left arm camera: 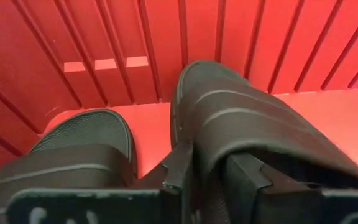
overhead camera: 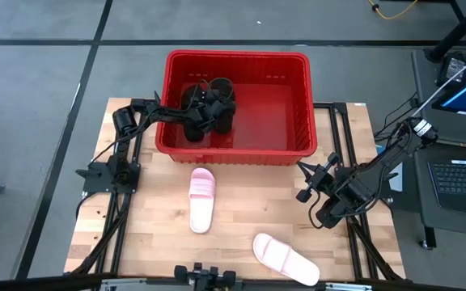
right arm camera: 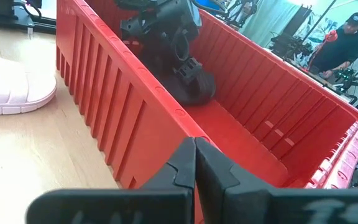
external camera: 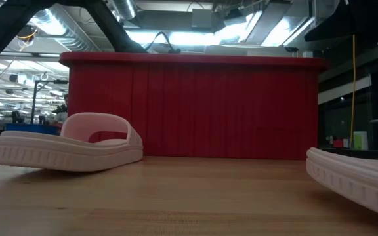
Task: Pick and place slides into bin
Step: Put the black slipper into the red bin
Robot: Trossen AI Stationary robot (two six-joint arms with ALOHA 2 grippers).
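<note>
Red bin (overhead camera: 298, 97) at far edge of table (overhead camera: 241, 250), centre. Left gripper (overhead camera: 203, 109) down inside bin's left half, fingers opening on strap of one black slide (left arm camera: 253, 130), toe against bin wall; second black slide (left arm camera: 82, 146) flat on bin floor just beside it. Right gripper (right arm camera: 194, 163) waiting near right edge of table, outside bin's right-front corner, fingers pressed together, nothing held. One pink slide (overhead camera: 201, 199) on table just in front of bin, left of centre; other pink slide (overhead camera: 285, 259) near front edge, right of centre. Judged abt half done: 2 black in bin, one not yet released; 2 pink left to pick.
</note>
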